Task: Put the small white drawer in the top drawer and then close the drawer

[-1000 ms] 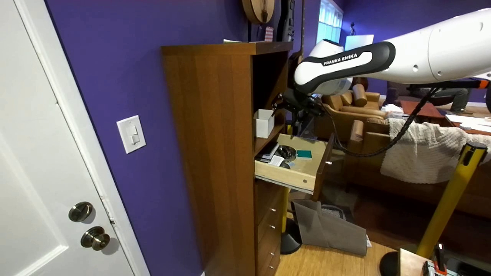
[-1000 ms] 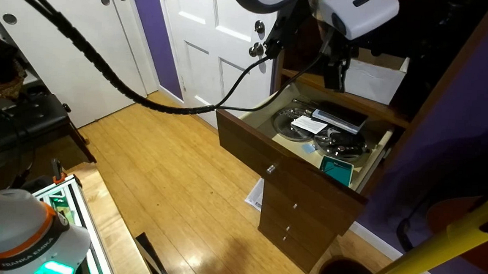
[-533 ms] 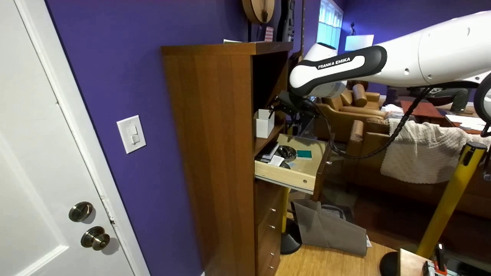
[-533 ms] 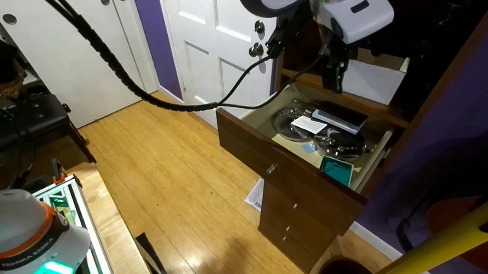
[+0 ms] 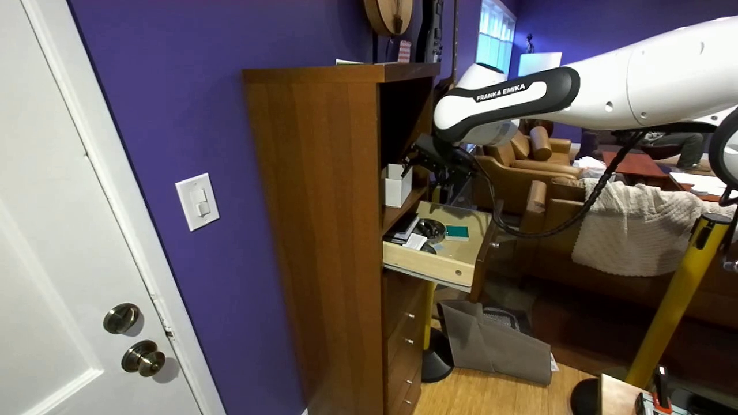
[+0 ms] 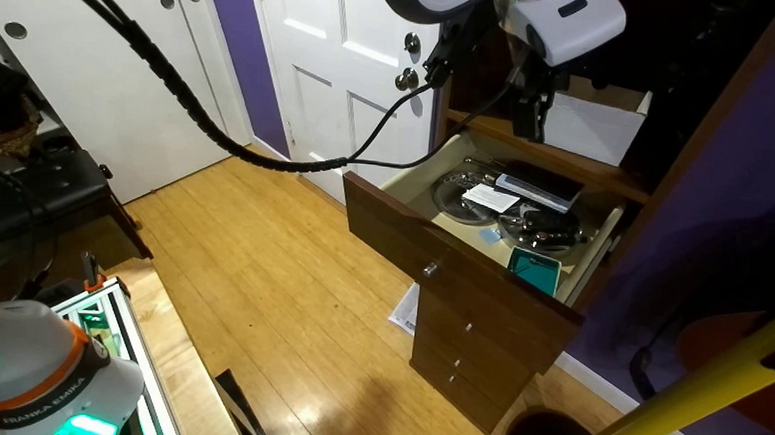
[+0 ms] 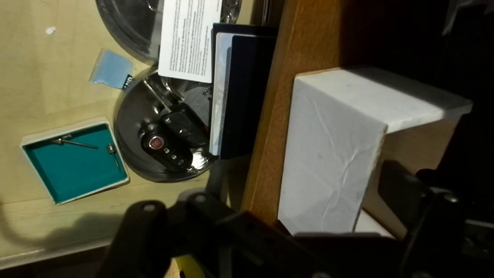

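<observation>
One tall brown cabinet, left of the arm in an exterior view, has its top drawer pulled out rightward. At the shelf just above, the gripper, jaws spread, hangs at the small white drawer, which sits there; contact cannot be told. Inside the top drawer lie a teal-lined box and a smaller key fob.
</observation>
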